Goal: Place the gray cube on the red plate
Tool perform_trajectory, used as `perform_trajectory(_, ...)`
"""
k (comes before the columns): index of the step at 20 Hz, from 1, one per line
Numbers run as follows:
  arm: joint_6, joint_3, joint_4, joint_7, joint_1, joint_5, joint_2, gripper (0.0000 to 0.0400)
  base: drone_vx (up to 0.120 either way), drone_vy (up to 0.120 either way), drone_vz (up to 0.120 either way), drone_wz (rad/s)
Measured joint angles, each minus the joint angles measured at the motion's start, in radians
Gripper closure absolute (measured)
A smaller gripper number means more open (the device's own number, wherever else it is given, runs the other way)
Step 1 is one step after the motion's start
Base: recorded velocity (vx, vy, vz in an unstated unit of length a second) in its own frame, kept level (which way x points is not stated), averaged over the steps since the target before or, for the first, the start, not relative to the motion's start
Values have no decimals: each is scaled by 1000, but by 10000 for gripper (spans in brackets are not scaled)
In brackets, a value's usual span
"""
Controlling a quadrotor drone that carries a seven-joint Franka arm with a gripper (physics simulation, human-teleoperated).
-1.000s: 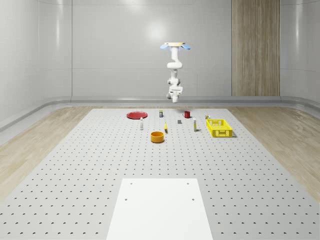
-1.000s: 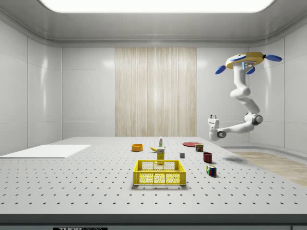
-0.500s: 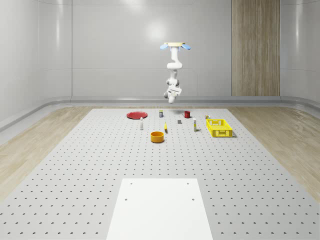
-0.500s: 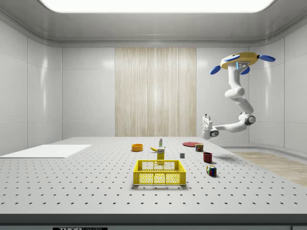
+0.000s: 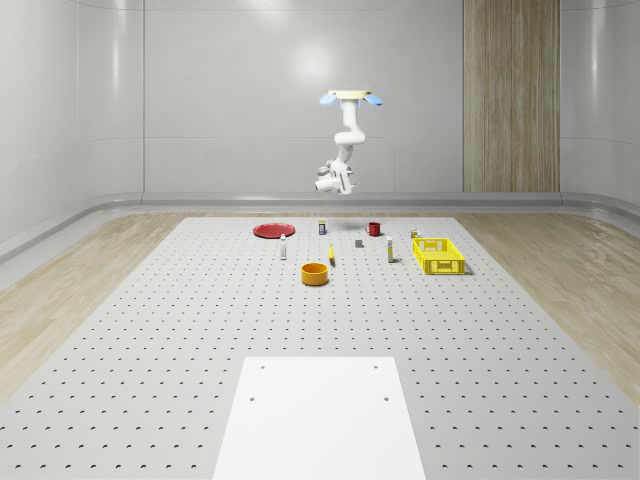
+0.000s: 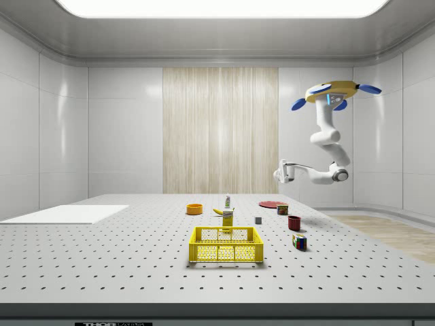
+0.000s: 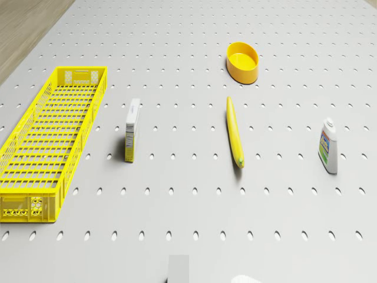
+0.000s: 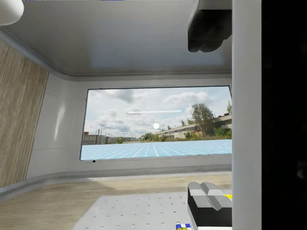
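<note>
The small gray cube [image 5: 359,242] sits on the perforated table between the red mug [image 5: 373,229] and a small box; it also appears as the gray cube [image 6: 258,220] in the side view and the gray cube [image 7: 178,268] in the drone view. Near the table's far end, towards the whole-scene view's left, lies the flat red plate [image 5: 272,230], red plate [image 6: 272,204]. The drone [image 5: 350,97] hovers high over the far end. Its arm bends down and sideways, holding the gripper [image 5: 322,180] level in the air, well above plate and cube. In the wrist view the gripper [image 8: 211,115] is open, its fingers [image 8: 208,31] wide apart and empty.
A yellow basket [image 5: 438,255] stands at the whole-scene view's right. An orange bowl [image 5: 315,273], a banana [image 5: 331,257], a bottle [image 5: 283,248] and small boxes [image 5: 389,252] are scattered mid-table. A coloured puzzle cube [image 6: 299,241] lies near the mug. A white sheet [image 5: 320,415] covers the near end.
The arm has swung the gripper over towards the whole-scene view's left, from pointing up to held level. The drone has shifted slightly towards the side view's left.
</note>
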Motion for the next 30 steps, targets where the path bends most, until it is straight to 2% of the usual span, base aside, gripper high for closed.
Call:
perform_trajectory(3, -24, 174, -193, 125, -131, -335, -44, 0, 120, 0, -120, 0)
perform_trajectory(7, -109, 343, -363, 298, -346, -667, -98, 0, 120, 0, -120, 0)
perform_trajectory(11, -195, 444, -432, 424, -528, -835, -146, 0, 120, 0, -120, 0)
perform_trajectory(15, -243, 500, -455, 499, -642, -903, -186, 0, 120, 0, -120, 0)
perform_trajectory(21, -263, 542, -463, 556, -728, -930, -232, 0, 120, 0, -120, 0)
perform_trajectory(30, -240, 572, -462, 594, -777, -918, -287, 0, 120, 49, -49, 0)
